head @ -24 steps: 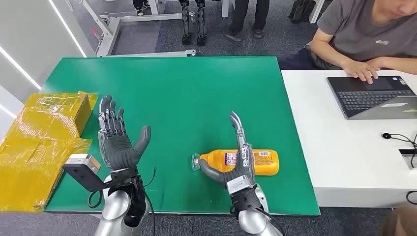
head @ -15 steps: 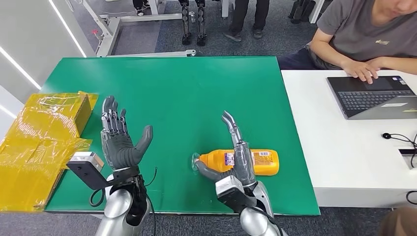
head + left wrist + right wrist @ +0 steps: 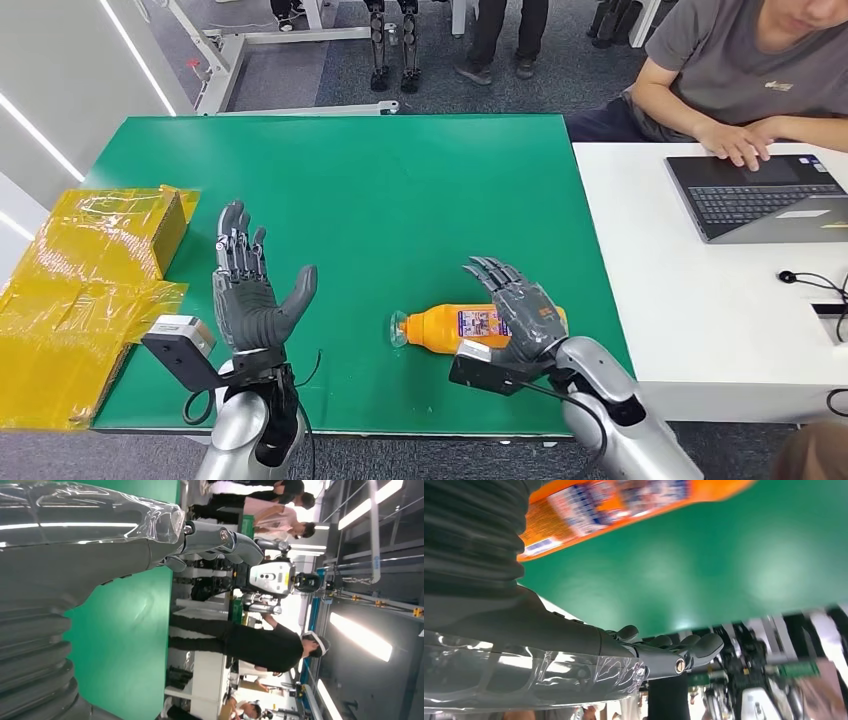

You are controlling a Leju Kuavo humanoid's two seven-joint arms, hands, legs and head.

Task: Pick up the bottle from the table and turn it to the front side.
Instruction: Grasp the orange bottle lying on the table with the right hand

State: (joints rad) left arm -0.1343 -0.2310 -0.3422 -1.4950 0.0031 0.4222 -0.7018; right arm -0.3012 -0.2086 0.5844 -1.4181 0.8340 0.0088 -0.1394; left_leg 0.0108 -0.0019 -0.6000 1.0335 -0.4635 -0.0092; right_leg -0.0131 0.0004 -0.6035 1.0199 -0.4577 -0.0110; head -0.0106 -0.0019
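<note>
An orange bottle (image 3: 450, 326) with a printed label lies on its side on the green table (image 3: 400, 180), cap pointing to my left. My right hand (image 3: 520, 308) is spread palm down over the bottle's thick end, fingers apart and not closed around it. In the right wrist view the bottle (image 3: 624, 505) lies on the green surface, and the right hand's fingers (image 3: 674, 650) reach out clear of it. My left hand (image 3: 250, 298) stands upright at the left, palm toward the bottle, fingers apart and holding nothing. The left wrist view shows the left hand (image 3: 100, 545) with its fingers extended.
Yellow wrapped packages (image 3: 90, 270) sit at the table's left edge. A white table (image 3: 660, 300) adjoins on the right with a laptop (image 3: 760, 195), and a seated person (image 3: 750, 70) has hands near it. People stand beyond the far edge.
My right hand has turned from standing on edge beside the bottle to palm down over it, and the forearm has swung out to the right. The left hand has barely shifted.
</note>
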